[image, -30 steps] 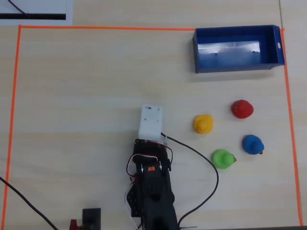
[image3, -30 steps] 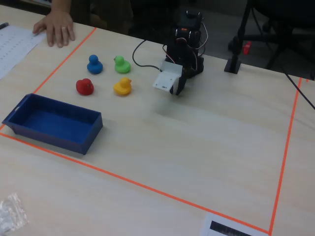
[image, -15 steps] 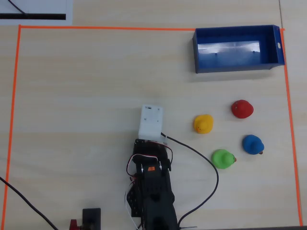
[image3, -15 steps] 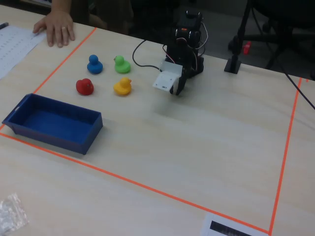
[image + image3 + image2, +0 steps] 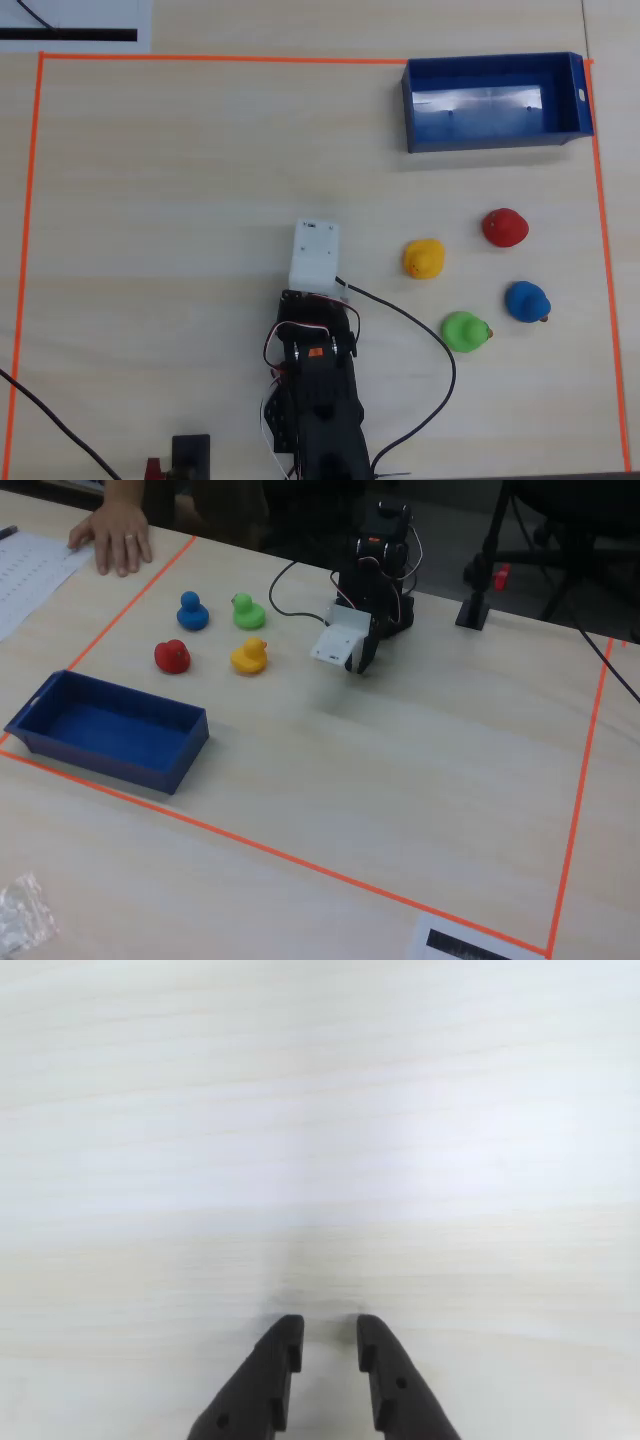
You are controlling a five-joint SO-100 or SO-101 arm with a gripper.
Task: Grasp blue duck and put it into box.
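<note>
**Inspector:** Overhead view puts the blue duck [image 5: 526,301] on the table [image 5: 160,200] at about four o'clock from frame centre, well apart from the arm [image 5: 312,380]. Your reading of the jaws?

**Assistant:** Wrist view shows the gripper [image 5: 328,1342] over bare wood, its two dark fingers [image 5: 270,1370] nearly together with a narrow gap between them, holding nothing. No duck appears between or ahead of them.

**Inspector:** Neighbours of the target?

**Assistant:** Green duck [image 5: 465,331] lies just beside it at eight o'clock, red duck [image 5: 504,227] near at twelve, yellow duck [image 5: 423,258] farther off at ten.

**Inspector:** Containers?

**Assistant:** One box [image 5: 492,142], dark blue, at two o'clock in the overhead view, well apart from the ducks. Its shiny floor is bare. In the fixed view it [image 5: 180,742] sits at nine o'clock.

**Inspector:** Surface and surroundings?

**Assistant:** Pale wood-grain table, work area outlined in orange tape [image 5: 30,200]. A person's hand [image 5: 115,532] rests at the table's far-left edge in the fixed view, beside a printed sheet [image 5: 30,570]. A crumpled clear wrapper [image 5: 22,912] lies at eight o'clock.
</note>
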